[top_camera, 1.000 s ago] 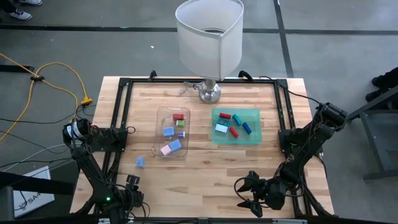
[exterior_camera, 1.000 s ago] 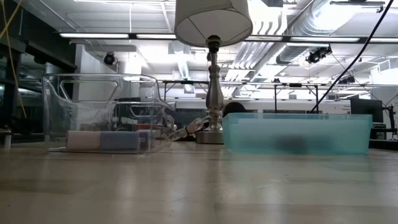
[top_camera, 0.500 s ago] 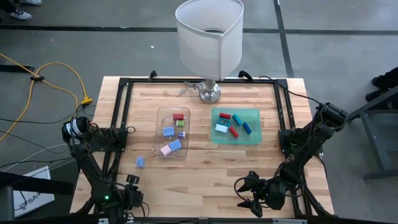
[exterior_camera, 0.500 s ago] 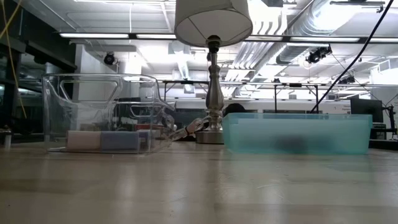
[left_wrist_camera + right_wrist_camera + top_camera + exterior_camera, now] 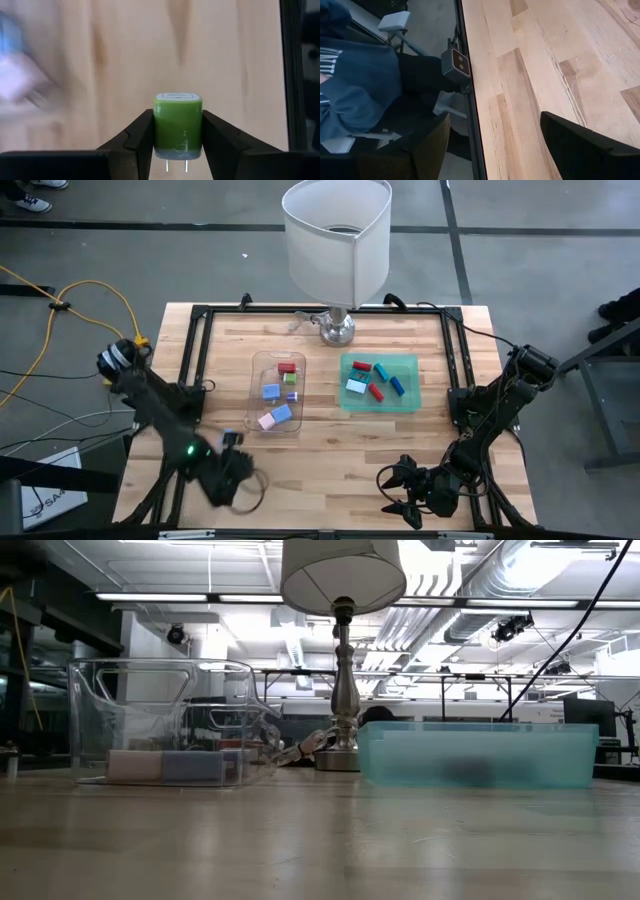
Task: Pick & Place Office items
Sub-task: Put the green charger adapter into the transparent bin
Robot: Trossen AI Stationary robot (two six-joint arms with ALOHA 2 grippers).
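Note:
My left gripper (image 5: 234,476) hangs over the table's near left part, shut on a small green plug-in charger (image 5: 178,124). A small pale blue piece (image 5: 227,439) lies on the wood just beyond it. A clear tray (image 5: 277,392) holds red, green, blue and pink pieces. A flat green tray (image 5: 380,383) to its right holds red, blue and teal pieces. My right gripper (image 5: 396,490) waits open near the table's near edge, with nothing between its fingers (image 5: 580,145). My left gripper pinches the green charger by its two flat sides (image 5: 159,131) between its two fingers (image 5: 142,135). The two metal prongs (image 5: 176,165) point back toward the wrist. The fingers slant steeply down from above. The charger is lifted clear of the wood.
A lamp with a white shade (image 5: 336,240) stands at the far middle on a metal foot (image 5: 337,328). A black frame (image 5: 195,370) runs around the tabletop. Beyond the near edge a person in a blue top (image 5: 355,80) shows beside a small camera (image 5: 456,62).
My left gripper has swung from the near left corner up and toward the table's middle, ending close to the pale blue piece. The move came in the last half second. My right arm has kept still.

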